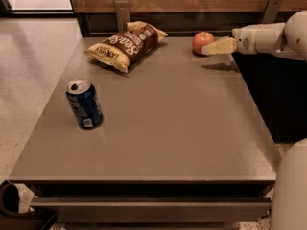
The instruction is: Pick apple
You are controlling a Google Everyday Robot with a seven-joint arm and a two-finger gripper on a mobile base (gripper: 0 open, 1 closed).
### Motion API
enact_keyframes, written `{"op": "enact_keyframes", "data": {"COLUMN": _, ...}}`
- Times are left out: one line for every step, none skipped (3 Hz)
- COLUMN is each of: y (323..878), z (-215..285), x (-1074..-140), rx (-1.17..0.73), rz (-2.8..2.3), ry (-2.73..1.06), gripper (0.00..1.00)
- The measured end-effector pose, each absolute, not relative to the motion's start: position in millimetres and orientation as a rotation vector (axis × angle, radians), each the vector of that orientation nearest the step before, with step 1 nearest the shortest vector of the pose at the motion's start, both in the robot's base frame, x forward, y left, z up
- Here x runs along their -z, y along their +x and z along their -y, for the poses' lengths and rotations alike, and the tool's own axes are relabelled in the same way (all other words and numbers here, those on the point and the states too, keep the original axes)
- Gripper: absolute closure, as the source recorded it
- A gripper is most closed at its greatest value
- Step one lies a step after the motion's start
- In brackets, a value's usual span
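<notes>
The apple (201, 41), small, round and red-orange, sits on the grey table (163, 123) near its far right edge. My gripper (211, 48) reaches in from the right on a white arm (268, 36), low over the table. Its tip is at the apple's right side; I cannot tell whether it touches. The apple rests on the table.
A brown chip bag (125, 44) lies at the far middle of the table. A blue can (84, 104) stands upright at the left. A wooden wall panel with metal brackets (122, 13) runs behind the table. A dark area lies past the table's right edge.
</notes>
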State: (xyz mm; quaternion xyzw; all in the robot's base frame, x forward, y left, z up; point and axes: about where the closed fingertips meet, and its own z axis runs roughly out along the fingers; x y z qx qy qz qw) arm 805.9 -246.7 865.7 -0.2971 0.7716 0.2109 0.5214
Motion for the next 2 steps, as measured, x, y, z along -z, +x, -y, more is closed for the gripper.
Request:
{"op": "enact_keyframes", "data": {"y": 818, "z": 232, "x": -859, "rx": -0.52, "rz": -1.815, "ry": -0.777, "gripper": 0.0}}
{"op": "enact_keyframes", "data": {"y": 825, "z": 210, "x": -847, "rx": -0.557, "rz": -1.82, "ry": -0.832, "gripper": 0.03}}
